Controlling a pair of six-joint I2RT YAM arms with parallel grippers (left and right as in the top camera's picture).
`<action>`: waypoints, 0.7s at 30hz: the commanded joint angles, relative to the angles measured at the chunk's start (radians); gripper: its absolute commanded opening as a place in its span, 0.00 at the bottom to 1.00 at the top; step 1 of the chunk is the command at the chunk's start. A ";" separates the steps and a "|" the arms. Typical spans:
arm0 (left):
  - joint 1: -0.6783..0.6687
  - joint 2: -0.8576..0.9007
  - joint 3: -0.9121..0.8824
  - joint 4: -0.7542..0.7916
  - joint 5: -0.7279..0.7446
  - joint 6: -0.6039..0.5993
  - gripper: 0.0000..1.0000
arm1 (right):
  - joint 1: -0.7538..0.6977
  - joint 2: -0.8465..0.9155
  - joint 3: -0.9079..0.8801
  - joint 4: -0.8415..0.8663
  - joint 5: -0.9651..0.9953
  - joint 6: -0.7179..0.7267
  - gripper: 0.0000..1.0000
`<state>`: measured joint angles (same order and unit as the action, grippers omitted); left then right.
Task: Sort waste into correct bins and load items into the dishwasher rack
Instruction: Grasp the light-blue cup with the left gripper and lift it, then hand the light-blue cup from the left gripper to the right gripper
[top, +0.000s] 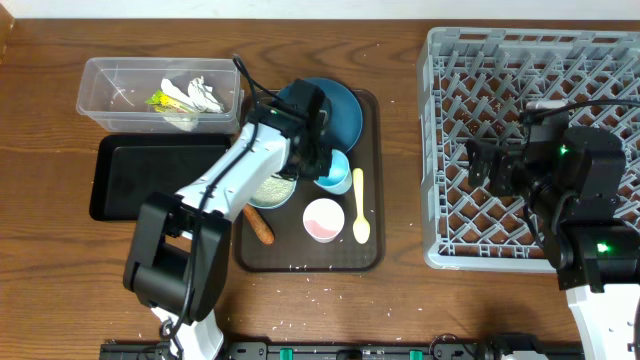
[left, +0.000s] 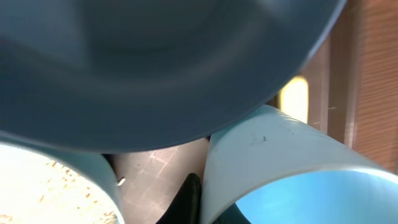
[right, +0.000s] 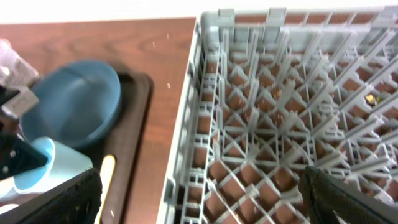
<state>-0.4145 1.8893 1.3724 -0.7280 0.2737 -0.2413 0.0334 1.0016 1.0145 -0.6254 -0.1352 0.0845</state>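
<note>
We look down on a robotics test bench staged as a kitchen: white robot arm (top: 225, 185), wooden table (top: 400, 60), dishwasher rack (top: 432, 150), serving tray (top: 300, 257).

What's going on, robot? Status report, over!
Left end effector at light blue cup, grip unclear. Right end effector open over dishwasher rack. Blue plate crowding cup.

Two cups (top: 337, 172) (top: 323, 218), one plate (top: 345, 110), one bowl (top: 272, 190), one spoon (top: 360, 205), two bins (top: 100, 100) (top: 140, 180), one rack (top: 432, 150).

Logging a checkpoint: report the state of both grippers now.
Left gripper: jaws at the cup, grip cannot be told.
Right gripper: open, empty, above the rack.
</note>
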 joint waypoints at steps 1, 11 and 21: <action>0.052 -0.028 0.083 0.004 0.183 -0.023 0.06 | 0.013 -0.002 0.018 0.034 -0.045 0.087 0.99; 0.259 -0.079 0.105 0.005 0.864 -0.052 0.06 | 0.027 0.065 0.018 0.242 -0.470 0.006 0.94; 0.332 -0.079 0.105 0.005 1.209 -0.052 0.06 | 0.091 0.285 0.018 0.529 -0.911 -0.040 0.95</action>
<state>-0.0811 1.8305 1.4582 -0.7235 1.2968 -0.2920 0.0998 1.2457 1.0180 -0.1310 -0.8528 0.0631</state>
